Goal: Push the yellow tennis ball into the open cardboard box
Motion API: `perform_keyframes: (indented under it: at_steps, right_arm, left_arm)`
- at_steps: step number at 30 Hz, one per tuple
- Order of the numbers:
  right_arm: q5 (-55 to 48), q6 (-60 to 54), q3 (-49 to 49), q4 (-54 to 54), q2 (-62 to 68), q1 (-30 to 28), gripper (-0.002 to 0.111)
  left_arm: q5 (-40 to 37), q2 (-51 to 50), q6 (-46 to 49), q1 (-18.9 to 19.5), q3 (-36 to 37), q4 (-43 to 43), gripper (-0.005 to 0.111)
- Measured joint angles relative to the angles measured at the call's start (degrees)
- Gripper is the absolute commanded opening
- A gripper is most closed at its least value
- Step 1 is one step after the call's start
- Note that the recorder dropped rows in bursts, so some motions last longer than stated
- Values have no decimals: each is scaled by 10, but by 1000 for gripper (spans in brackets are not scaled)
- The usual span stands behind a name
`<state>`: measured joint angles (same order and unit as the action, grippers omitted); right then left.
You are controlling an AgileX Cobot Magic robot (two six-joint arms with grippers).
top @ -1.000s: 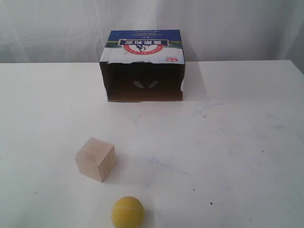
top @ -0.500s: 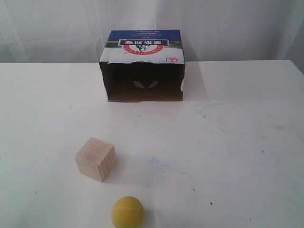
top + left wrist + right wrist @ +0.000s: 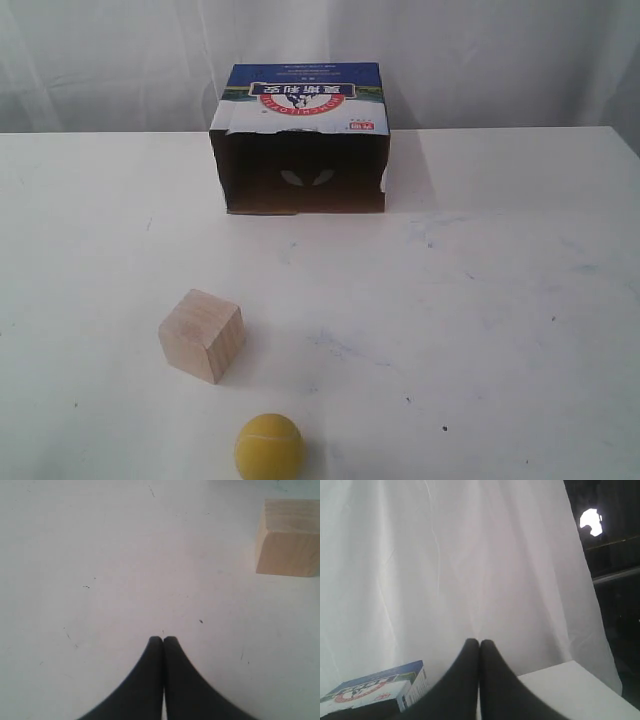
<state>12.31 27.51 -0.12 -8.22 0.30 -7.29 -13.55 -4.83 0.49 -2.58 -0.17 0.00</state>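
The yellow tennis ball [image 3: 268,447] rests near the front edge of the white table in the exterior view. At the back stands the open cardboard box [image 3: 303,137], its dark opening facing the ball; its printed top also shows in the right wrist view as the box [image 3: 375,689]. Neither arm appears in the exterior view. My left gripper [image 3: 163,639] is shut and empty over bare table, with the ball out of its view. My right gripper [image 3: 479,642] is shut and empty, pointing toward the white curtain.
A pale wooden cube [image 3: 201,335] sits between ball and box, left of the straight line between them; the cube [image 3: 289,537] also shows in the left wrist view. A white curtain [image 3: 480,50] hangs behind the table [image 3: 500,300].
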Motion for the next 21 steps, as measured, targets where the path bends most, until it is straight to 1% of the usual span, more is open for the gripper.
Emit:
perform_keyframes:
  at_steps: [2, 4, 9, 11, 14, 17, 21]
  right_arm:
    - [-11, 5, 0, 0, 0, 0, 0]
    - [3, 8, 0, 0, 0, 0, 0]
    - [89, 52, 0, 1, 0, 0, 0]
    - [97, 72, -5, -3, 0, 0, 0]
    - [101, 103, -21, -37, 0, 0, 0]
    - [107, 131, -59, -90, 6, 0, 0]
    - [133, 141, -145, -192, 85, 0, 0]
  left_arm:
    - [0, 0, 0, 0, 0, 0, 0]
    - [0, 0, 0, 0, 0, 0, 0]
    - [0, 0, 0, 0, 0, 0, 0]
    - [0, 0, 0, 0, 0, 0, 0]
    - [0, 0, 0, 0, 0, 0, 0]
    - [0, 0, 0, 0, 0, 0, 0]
    - [0, 0, 0, 0, 0, 0, 0]
